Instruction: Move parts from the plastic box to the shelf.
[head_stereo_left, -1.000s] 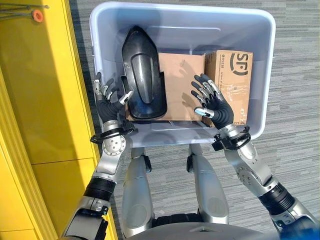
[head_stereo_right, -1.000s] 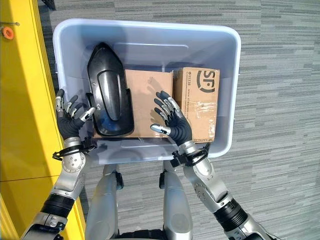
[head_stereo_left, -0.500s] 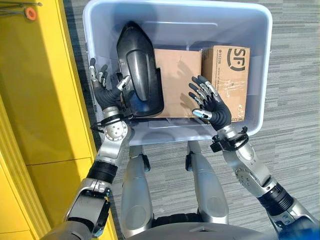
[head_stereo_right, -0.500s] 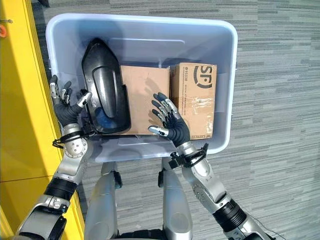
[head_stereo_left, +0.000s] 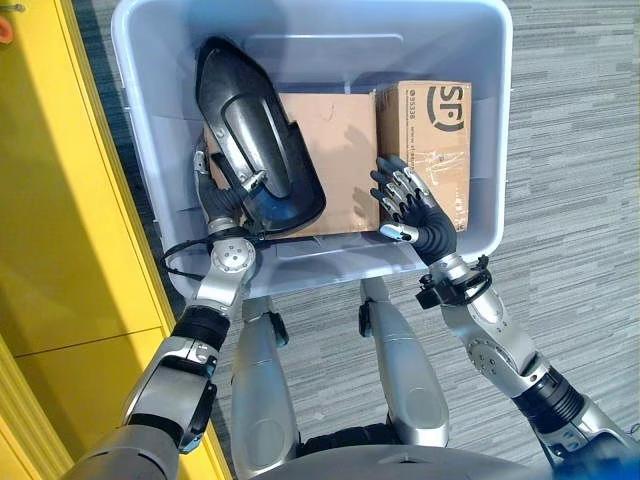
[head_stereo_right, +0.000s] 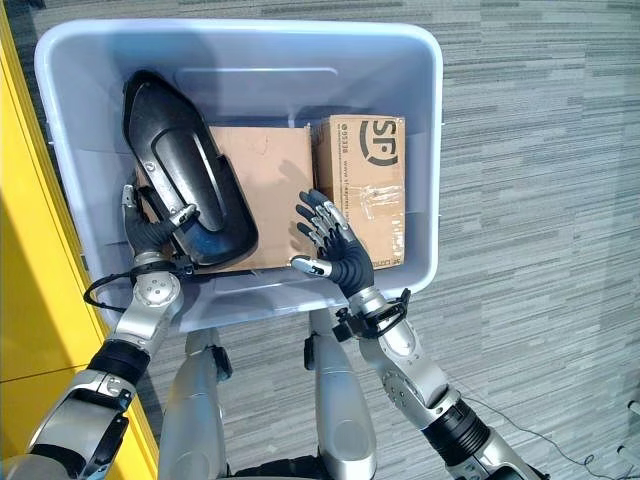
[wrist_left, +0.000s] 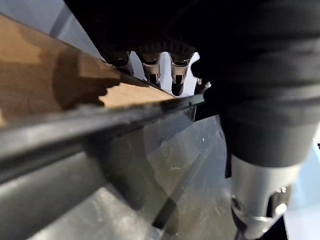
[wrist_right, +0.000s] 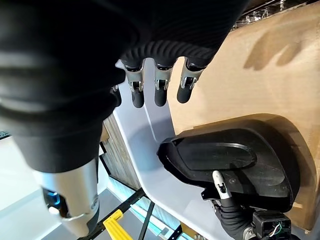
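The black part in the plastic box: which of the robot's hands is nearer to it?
Left. The left hand is at the black part, thumb on its top. The right hand hovers apart, open, over the cardboard boxes.

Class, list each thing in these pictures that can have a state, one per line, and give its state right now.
plastic box: lidless, on the floor, holding three things.
black part: tilted, its near end raised, resting on the plain carton.
plain carton: closed, lying flat.
printed carton: closed, taped.
left robot hand: fingers under the black part, thumb on top.
right robot hand: open, spread over the cartons, holding nothing.
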